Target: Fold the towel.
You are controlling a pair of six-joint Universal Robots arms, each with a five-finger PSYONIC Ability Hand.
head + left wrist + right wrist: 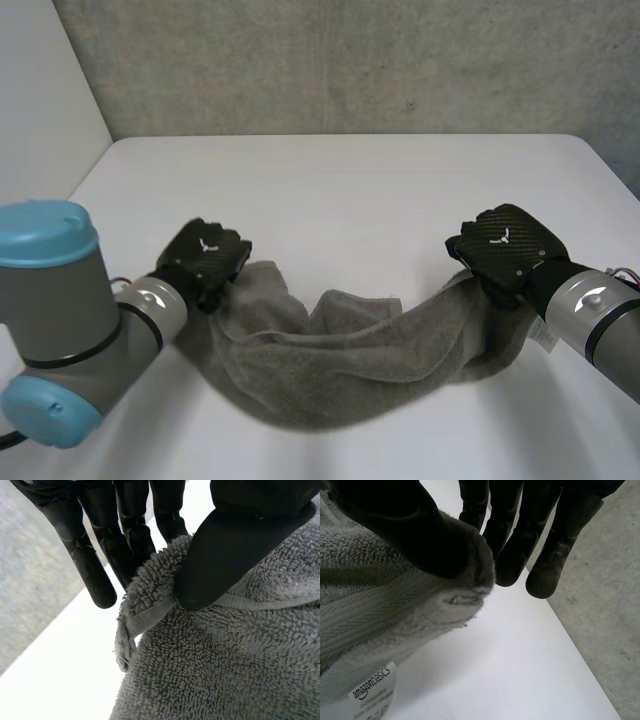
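A grey towel point(340, 350) hangs in a sagging band between my two hands, its middle bunched on the white table point(350, 190). My left hand point(205, 255) pinches the towel's left corner. In the left wrist view the thumb point(225, 555) presses the hemmed corner of the towel point(150, 615) against the fingers point(125, 535). My right hand point(505, 245) holds the right corner lifted off the table. In the right wrist view its thumb point(415, 535) clamps the towel point(395, 605) against the fingers point(515, 545). A white label point(372, 690) hangs below that corner.
A grey wall point(350, 60) runs behind the table's far edge. The wall also shows past the table's far edge in the right wrist view. Bare tabletop stretches beyond the towel toward the wall.
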